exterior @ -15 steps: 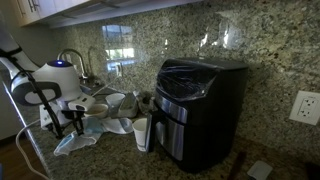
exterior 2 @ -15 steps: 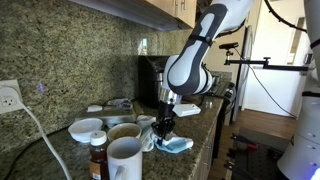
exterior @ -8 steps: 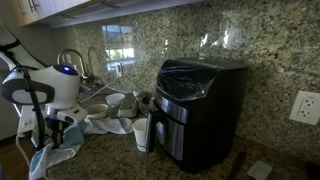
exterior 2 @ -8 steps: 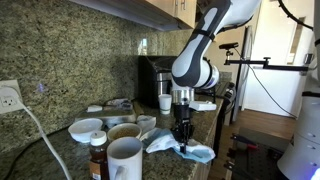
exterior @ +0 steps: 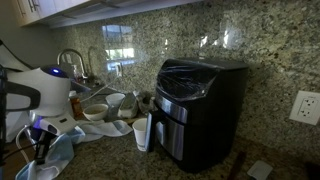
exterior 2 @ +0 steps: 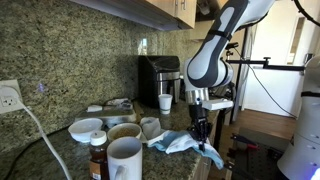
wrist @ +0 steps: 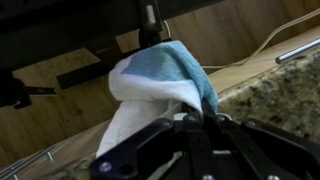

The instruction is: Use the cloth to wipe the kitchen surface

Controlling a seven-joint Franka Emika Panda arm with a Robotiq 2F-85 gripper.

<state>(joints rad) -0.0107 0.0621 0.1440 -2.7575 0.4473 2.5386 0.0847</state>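
Gripping the cloth at the front edge of the granite counter, the robot's single gripper points down at a slight tilt. In the wrist view, the jaws are closed narrowly on a bunched fold of the blue-and-white cloth, with wooden floor visible beyond the counter lip. Part of the cloth lies spread on the stone and part hangs at or over the edge.

The step in hand appears to be the end of a wiping stroke, with the cloth pulled as far forward as the surface allows. The next move likely calls for bringing the cloth back onto the stone, pressing it flat and sweeping across bare granite. It should steer clear of the crockery just beside it.

Counted:
- There is one cloth and one arm.
- One black air fryer stands against the wall.
- One white cup stands just beside the air fryer.
- One faucet is at the back.
- At least two bowls sit near the faucet.
- An exterior view shows one tall white mug in the foreground.
- One dark bottle is touching or nearly touching the mug.
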